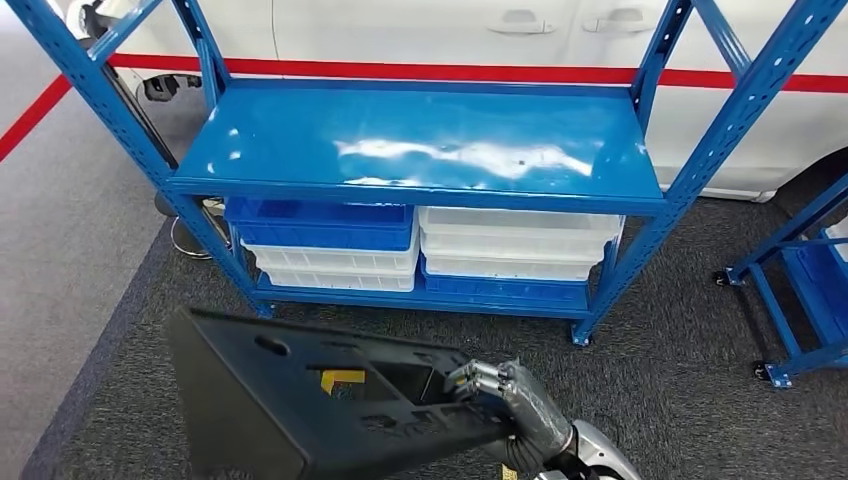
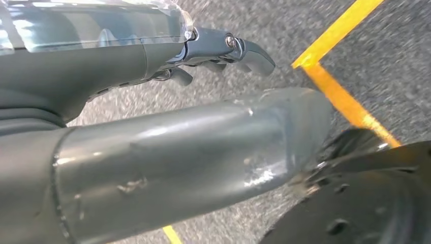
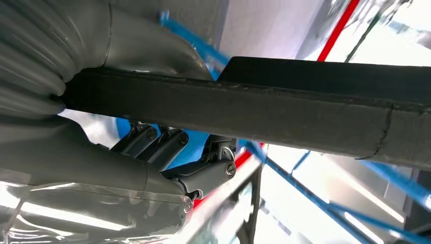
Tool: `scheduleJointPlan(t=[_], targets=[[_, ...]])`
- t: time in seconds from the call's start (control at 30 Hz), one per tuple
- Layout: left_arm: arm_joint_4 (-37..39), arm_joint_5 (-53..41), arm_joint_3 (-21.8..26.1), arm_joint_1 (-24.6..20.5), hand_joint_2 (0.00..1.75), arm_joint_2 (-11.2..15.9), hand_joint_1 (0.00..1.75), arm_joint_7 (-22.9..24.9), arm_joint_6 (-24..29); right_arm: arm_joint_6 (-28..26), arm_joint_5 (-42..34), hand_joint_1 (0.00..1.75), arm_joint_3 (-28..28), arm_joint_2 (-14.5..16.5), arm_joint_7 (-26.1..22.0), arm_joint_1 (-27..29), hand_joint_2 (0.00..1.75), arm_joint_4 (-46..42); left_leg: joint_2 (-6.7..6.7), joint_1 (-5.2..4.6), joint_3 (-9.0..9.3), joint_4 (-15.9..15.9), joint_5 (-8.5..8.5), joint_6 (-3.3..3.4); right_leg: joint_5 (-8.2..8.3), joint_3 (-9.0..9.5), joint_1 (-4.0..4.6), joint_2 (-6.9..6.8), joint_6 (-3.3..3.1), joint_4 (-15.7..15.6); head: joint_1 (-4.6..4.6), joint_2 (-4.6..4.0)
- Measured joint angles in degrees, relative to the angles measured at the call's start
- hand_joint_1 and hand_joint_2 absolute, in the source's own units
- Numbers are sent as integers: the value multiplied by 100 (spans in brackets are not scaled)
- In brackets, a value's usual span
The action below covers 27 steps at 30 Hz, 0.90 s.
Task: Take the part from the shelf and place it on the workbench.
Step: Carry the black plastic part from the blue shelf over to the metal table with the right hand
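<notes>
The right hand [image 1: 505, 392] is raised in front of the body, its fingers [image 3: 167, 147] and thumb clamped on the part [image 1: 320, 400]. The left hand [image 2: 152, 56] hangs low, holding nothing, fingers loosely extended.

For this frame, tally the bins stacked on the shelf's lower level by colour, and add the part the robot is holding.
Blue bins: 2, top of left stack and bottom of right stack
White bins: 4, left stack, right stack
Black part, held by the right hand: 1
Total: 7
</notes>
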Motion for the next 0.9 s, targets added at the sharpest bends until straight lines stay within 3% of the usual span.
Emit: scheduleJointPlan(t=[0.03,0.1,0.17,0.23,0.3,0.33,0.43,0.47,0.5,0.53,0.57,0.63,0.67,0.7,0.77,0.8,0.83,0.9], targets=[[-1,20,31,2,0,-7,0,16,26,47,-43,175,-15,0,-124,124,175,4,-4,9,132,-2,153,-6,57,-107,-3,20,22,22,0,0],[-1,70,91,20,0,-18,0,39,80,243,-263,175,-55,-1,-337,367,175,7,-123,27,656,-521,427,22,156,-294,-14,78,76,69,1,0],[-1,114,156,63,0,-46,0,-3,143,565,-721,175,-104,-2,-502,616,175,20,-320,21,1281,-1352,299,95,248,-398,-11,149,141,110,0,0],[-1,112,209,115,0,-107,0,-80,207,738,-1098,175,-166,-2,-690,895,175,55,-335,-7,1551,-1785,123,165,350,-428,-11,242,215,111,0,0],[1,72,223,151,0,-188,0,-75,267,706,-1192,175,-224,0,-805,1159,175,112,-188,-3,1527,-1826,185,247,393,-461,-28,316,278,123,1,0],[1,54,224,164,0,-226,0,-31,300,665,-1190,175,-245,3,-819,1272,175,149,-112,4,1506,-1842,228,295,299,-515,-33,311,294,228,2,0],[2,43,245,208,0,-309,0,148,386,552,-1171,175,-282,11,-827,1544,175,272,129,-14,1399,-1851,324,386,-379,-854,-44,221,314,1168,2,0],[3,43,254,220,0,-329,0,199,403,522,-1170,175,-292,11,-828,1621,175,309,207,-25,1361,-1846,346,392,-548,-930,-47,206,324,1485,2,0],[4,40,258,228,0,-348,0,236,414,492,-1174,175,-306,11,-828,1690,175,342,279,-34,1326,-1837,363,390,-615,-921,-49,191,330,1642,2,0],[7,34,261,231,0,-365,0,260,419,467,-1181,175,-319,11,-828,1749,175,368,349,-39,1297,-1823,375,384,-580,-800,-49,168,332,1591,1,0],[8,29,263,232,0,-387,0,268,412,449,-1191,175,-330,11,-828,1796,175,384,414,-41,1276,-1805,379,375,-469,-574,-48,123,326,1332,2,0],[10,31,275,235,0,-432,0,250,386,423,-1210,175,-352,11,-831,1858,175,398,533,-62,1255,-1736,359,334,-277,-40,-19,-118,290,574,2,0],[11,35,287,241,0,-452,0,236,373,405,-1212,175,-363,11,-834,1879,175,399,582,-79,1245,-1705,344,304,-240,123,-2,-218,259,309,0,0],[11,34,302,245,0,-467,0,225,366,378,-1207,175,-373,11,-837,1903,175,399,632,-95,1239,-1678,328,273,-245,193,17,-279,230,170,-2,0],[12,11,324,236,0,-484,0,215,363,329,-1194,175,-386,11,-841,1961,175,406,738,-108,1250,-1665,318,222,-245,159,27,-190,167,146,-4,0],[12,-3,332,228,0,-488,0,214,364,318,-1193,175,-389,11,-841,1989,175,411,737,-98,1255,-1644,294,193,-230,148,19,-136,135,132,-3,0],[12,-14,337,228,0,-493,0,212,367,316,-1193,175,-391,9,-841,2005,175,415,626,-86,1225,-1557,218,155,-208,136,6,-78,97,117,-3,0],[13,-31,343,252,0,-503,0,214,370,316,-1193,175,-393,0,-842,2014,175,418,285,-50,1006,-1064,-103,79,-167,112,-15,40,37,97,-3,0]])
